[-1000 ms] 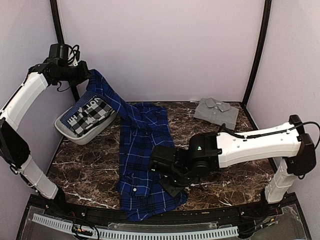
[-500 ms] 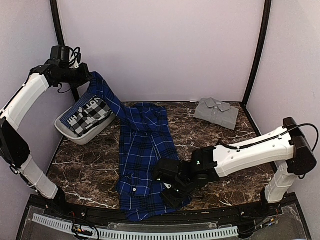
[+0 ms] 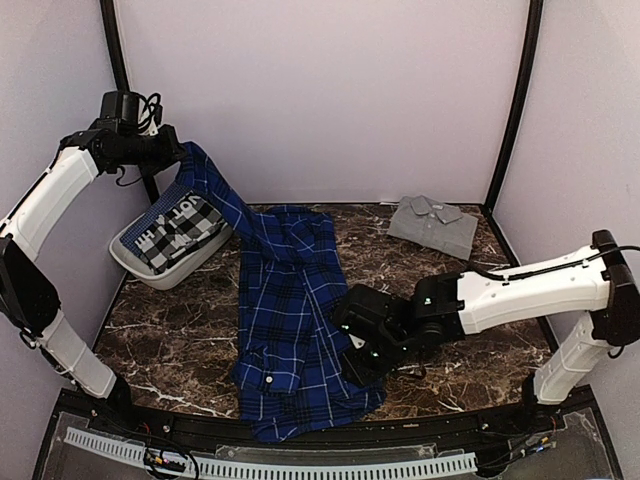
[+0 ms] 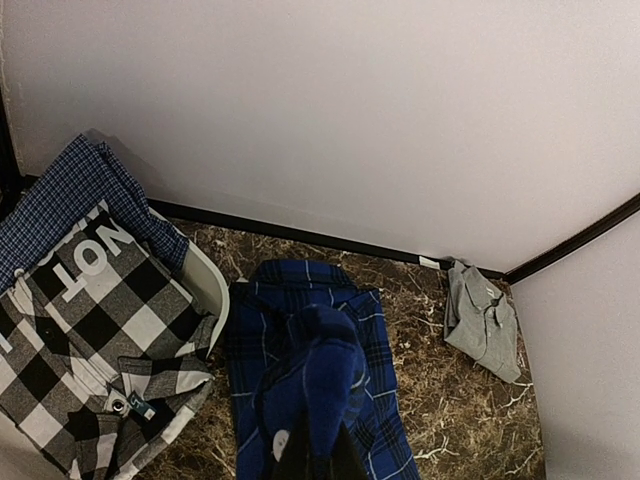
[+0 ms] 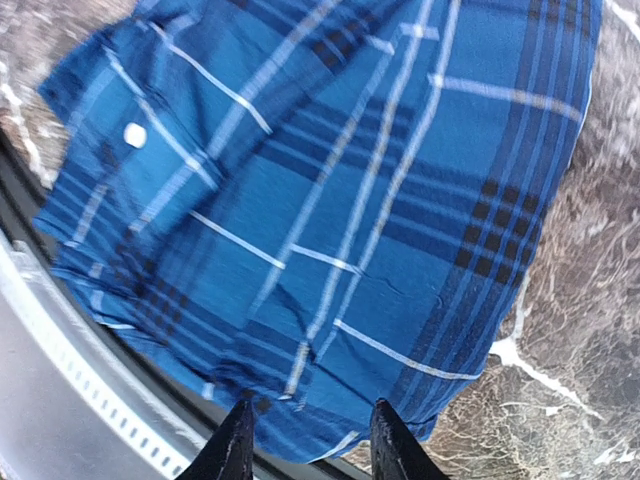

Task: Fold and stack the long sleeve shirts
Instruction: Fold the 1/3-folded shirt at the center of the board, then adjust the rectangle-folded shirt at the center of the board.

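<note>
The blue plaid long sleeve shirt lies lengthwise on the marble table, one sleeve pulled up toward the back left. My left gripper is shut on that sleeve, high above the basket. In the left wrist view the bunched blue cloth hangs from the closed fingers. My right gripper hovers over the shirt's lower right part. In the right wrist view it stands open above the plaid hem, holding nothing. The grey long sleeve shirt lies folded at the back right.
A white basket at the left holds a black-and-white checked garment. The table's front rail runs just below the shirt's hem. Bare marble lies between the plaid shirt and the grey one.
My right gripper has opened and moved slightly to the right. The shirt's lower edge now lies flatter. The left arm has held still.
</note>
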{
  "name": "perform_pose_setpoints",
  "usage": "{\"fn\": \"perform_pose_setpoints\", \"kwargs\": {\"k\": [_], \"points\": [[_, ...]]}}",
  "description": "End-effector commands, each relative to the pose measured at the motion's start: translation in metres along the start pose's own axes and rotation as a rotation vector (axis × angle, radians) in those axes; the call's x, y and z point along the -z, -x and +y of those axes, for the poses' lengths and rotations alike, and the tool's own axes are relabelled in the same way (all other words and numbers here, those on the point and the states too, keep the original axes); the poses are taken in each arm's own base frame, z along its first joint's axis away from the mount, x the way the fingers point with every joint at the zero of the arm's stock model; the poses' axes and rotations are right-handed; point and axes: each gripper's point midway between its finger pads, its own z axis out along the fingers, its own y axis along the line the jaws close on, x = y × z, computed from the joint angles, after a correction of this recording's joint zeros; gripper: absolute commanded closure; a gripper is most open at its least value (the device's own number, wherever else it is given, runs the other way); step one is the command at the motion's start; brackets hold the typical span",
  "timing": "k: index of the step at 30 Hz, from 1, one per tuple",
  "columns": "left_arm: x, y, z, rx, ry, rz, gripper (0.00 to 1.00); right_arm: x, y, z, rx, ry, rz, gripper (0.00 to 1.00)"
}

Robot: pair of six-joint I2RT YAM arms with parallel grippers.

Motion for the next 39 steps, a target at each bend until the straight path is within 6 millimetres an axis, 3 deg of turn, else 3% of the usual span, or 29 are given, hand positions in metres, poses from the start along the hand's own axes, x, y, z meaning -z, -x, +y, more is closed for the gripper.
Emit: {"fn": "perform_pose_setpoints", "kwargs": {"k": [1, 6, 9, 13, 19, 22, 25, 31, 35, 39], "points": [[0.003, 0.004, -0.001, 0.004, -0.014, -0.019, 0.98, -0.029, -0.025, -0.009, -0.004, -0.046, 0.081, 0.64], [0.001, 0.004, 0.000, 0.007, -0.014, -0.017, 0.98, -0.054, -0.049, 0.013, 0.070, -0.023, 0.165, 0.60], [0.002, 0.005, -0.001, 0.008, -0.017, -0.019, 0.98, -0.059, -0.052, 0.021, 0.101, -0.039, 0.181, 0.59], [0.002, 0.004, -0.002, 0.005, -0.019, -0.017, 0.98, -0.047, -0.044, 0.023, 0.110, -0.048, 0.156, 0.58], [0.001, 0.003, -0.002, 0.010, -0.024, -0.015, 0.98, -0.018, -0.015, 0.032, 0.115, -0.053, 0.072, 0.56], [0.001, 0.002, -0.005, 0.011, -0.043, -0.009, 0.98, -0.011, -0.004, 0.024, 0.095, -0.083, 0.029, 0.56], [0.001, -0.004, -0.016, -0.001, -0.109, 0.018, 0.98, -0.003, 0.015, 0.004, 0.029, -0.120, -0.029, 0.56], [0.000, -0.021, -0.030, -0.032, -0.171, 0.069, 0.99, 0.030, 0.076, -0.035, -0.131, -0.082, -0.234, 0.53], [-0.005, -0.052, -0.051, -0.082, -0.234, 0.152, 0.99, 0.042, 0.108, -0.060, -0.201, -0.035, -0.330, 0.52], [-0.010, -0.110, -0.080, -0.151, -0.307, 0.290, 1.00, 0.047, 0.131, -0.085, -0.232, -0.033, -0.379, 0.52]]}}
